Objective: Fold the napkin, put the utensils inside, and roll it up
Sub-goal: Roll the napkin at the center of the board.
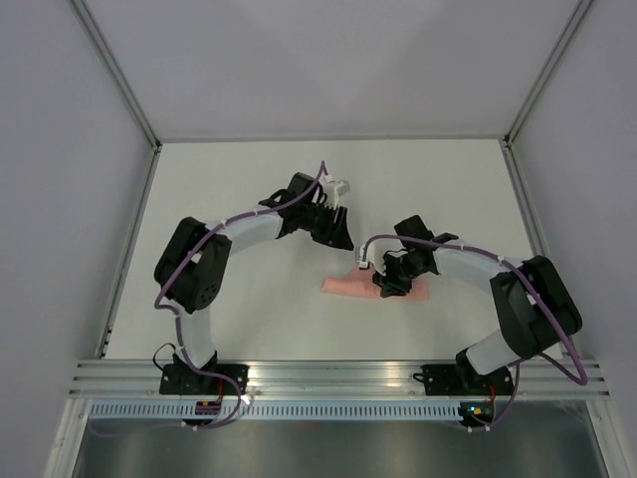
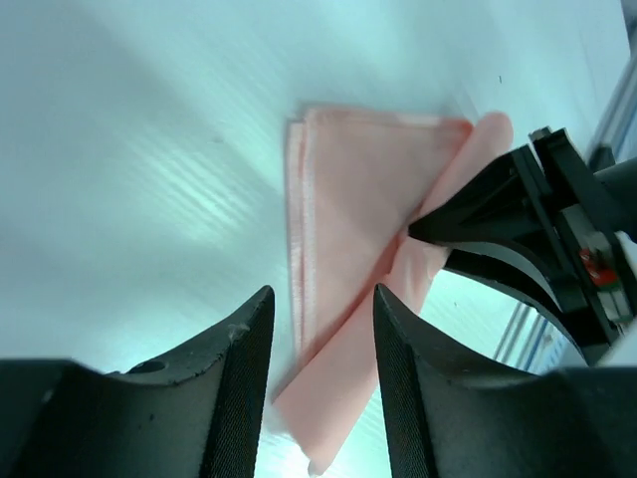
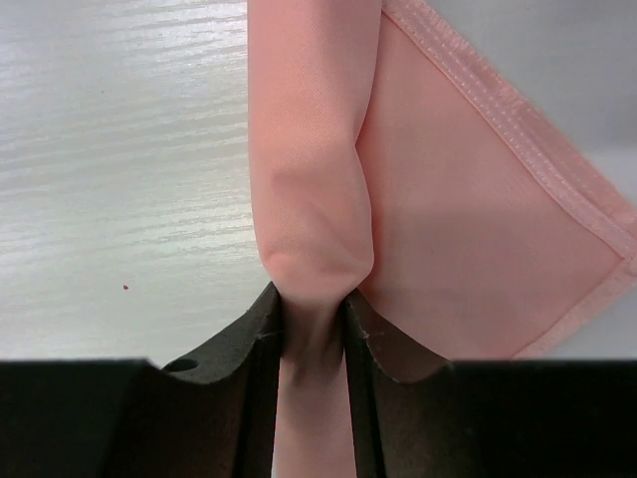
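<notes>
Top view: can't tell jaw gap of left gripper (image 1: pixel 341 239), too small & dark. Mid part of napkin (image 1: pixel 343 287) hidden under right gripper (image 1: pixel 384 287); can't make out fingertips there either.

Left wrist cam: near tip of napkin (image 2: pixel 348 209) just above btm edge, rt side hidden behind right gripper (image 2: pixel 430 244).

Right wrist cam: napkin (image 3: pixel 468 229) cut off at top & rt edges; pinched bit lost betw. fingers (image 3: pixel 259 349). Can't tell what's inside the folds.
</notes>
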Tool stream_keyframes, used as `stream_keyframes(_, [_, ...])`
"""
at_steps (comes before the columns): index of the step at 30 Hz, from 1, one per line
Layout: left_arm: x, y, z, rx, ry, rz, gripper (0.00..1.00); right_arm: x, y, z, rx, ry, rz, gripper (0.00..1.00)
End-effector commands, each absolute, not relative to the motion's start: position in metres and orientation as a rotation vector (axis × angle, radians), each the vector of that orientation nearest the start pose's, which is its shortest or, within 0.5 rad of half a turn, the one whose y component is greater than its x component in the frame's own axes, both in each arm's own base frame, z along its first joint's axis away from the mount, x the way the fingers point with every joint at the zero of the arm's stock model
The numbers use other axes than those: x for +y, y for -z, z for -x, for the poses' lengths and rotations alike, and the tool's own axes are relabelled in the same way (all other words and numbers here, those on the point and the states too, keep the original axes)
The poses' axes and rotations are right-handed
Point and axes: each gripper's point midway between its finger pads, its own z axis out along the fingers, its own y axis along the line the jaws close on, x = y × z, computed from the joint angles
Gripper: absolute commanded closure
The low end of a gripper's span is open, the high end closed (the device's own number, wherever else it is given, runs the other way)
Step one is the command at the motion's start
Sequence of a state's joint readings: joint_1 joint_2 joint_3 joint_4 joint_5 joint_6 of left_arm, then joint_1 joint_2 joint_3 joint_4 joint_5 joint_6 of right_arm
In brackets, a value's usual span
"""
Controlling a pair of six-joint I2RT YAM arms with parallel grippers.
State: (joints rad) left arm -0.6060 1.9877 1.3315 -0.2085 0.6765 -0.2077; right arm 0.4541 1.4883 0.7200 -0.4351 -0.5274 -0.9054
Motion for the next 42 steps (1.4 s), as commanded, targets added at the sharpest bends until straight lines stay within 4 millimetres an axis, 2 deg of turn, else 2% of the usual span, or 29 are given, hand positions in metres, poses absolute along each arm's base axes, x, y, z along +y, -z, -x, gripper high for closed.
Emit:
stream_keyframes(1, [-0.348,-0.127,-0.34,2.202,1.064,-0.637,0.5,0.169,-0.005,-0.203,2.041,-0.761,1.808,0.86])
stream_keyframes(2, [-0.34,-0.12,-0.334,2.2,1.039,-0.621,0.49,0.167,-0.006,-0.2,2.066,-0.807,1.797,0.86])
stream_keyframes(3, [-0.334,-0.122,-0.338,2.173,0.996,-0.591,0.49,0.165,0.0,-0.199,2.089,-0.839,1.807,0.85])
stream_keyframes(4, [-0.333,-0.133,-0.342,2.103,0.985,-0.573,0.48,0.165,-0.003,-0.201,2.099,-0.862,1.812,0.86])
stream_keyframes(6, [-0.316,-0.136,-0.334,2.057,0.938,-0.519,0.46,0.165,0.002,-0.201,2.135,-0.935,1.798,0.85])
stream_keyframes(7, [-0.315,-0.149,-0.337,1.977,0.94,-0.502,0.45,0.164,-0.002,-0.206,2.142,-0.951,1.799,0.86])
stream_keyframes(8, [-0.306,-0.143,-0.328,1.974,0.929,-0.48,0.44,0.163,0.004,-0.204,2.167,-0.995,1.8,0.85])
stream_keyframes(11, [-0.298,-0.147,-0.316,1.879,0.906,-0.479,0.43,0.163,0.007,-0.21,2.204,-1.052,1.796,0.85])
stream_keyframes(12, [-0.302,-0.147,-0.307,1.851,0.895,-0.505,0.43,0.165,0.005,-0.218,2.197,-1.054,1.795,0.85])
stream_keyframes(13, [-0.299,-0.141,-0.301,1.813,0.851,-0.537,0.41,0.163,0.005,-0.215,2.214,-1.081,1.799,0.85])
stream_keyframes(14, [-0.295,-0.144,-0.302,1.78,0.79,-0.528,0.4,0.163,0.01,-0.215,2.237,-1.113,1.795,0.85])
stream_keyframes(15, [-0.304,-0.148,-0.288,1.738,0.779,-0.571,0.38,0.165,0.009,-0.221,2.229,-1.122,1.796,0.85])
stream_keyframes(17, [-0.303,-0.146,-0.282,1.677,0.664,-0.626,0.36,0.163,0.013,-0.218,2.27,-1.178,1.788,0.85])
stream_keyframes(18, [-0.314,-0.145,-0.269,1.652,0.642,-0.681,0.36,0.165,0.012,-0.224,2.265,-1.179,1.782,0.85])
stream_keyframes(20, [-0.32,-0.141,-0.265,1.607,0.527,-0.773,0.36,0.164,0.017,-0.224,2.299,-1.21,1.764,0.85])
stream_keyframes(21, [-0.332,-0.133,-0.252,1.598,0.514,-0.842,0.36,0.164,0.016,-0.227,2.303,-1.211,1.76,0.85])
stream_keyframes(23, [-0.339,-0.128,-0.249,1.561,0.433,-0.921,0.35,0.165,0.019,-0.229,2.32,-1.225,1.751,0.85])
stream_keyframes(24, [-0.348,-0.124,-0.239,1.541,0.427,-0.973,0.35,0.165,0.019,-0.231,2.32,-1.224,1.75,0.85])
stream_keyframes(26, [-0.358,-0.112,-0.235,1.517,0.373,-1.065,0.35,0.165,0.022,-0.231,2.338,-1.231,1.745,0.85])
stream_keyframes(32, [-0.394,-0.069,-0.207,1.455,0.269,-1.364,0.36,0.164,0.027,-0.237,2.364,-1.215,1.735,0.85])
stream_keyframes(37, [-0.409,-0.059,-0.209,1.414,0.225,-1.425,0.35,0.164,0.029,-0.239,2.378,-1.212,1.73,0.85])
stream_keyframes(42, [-0.412,-0.041,-0.217,1.412,0.15,-1.464,0.35,0.163,0.033,-0.24,2.389,-1.207,1.728,0.85])
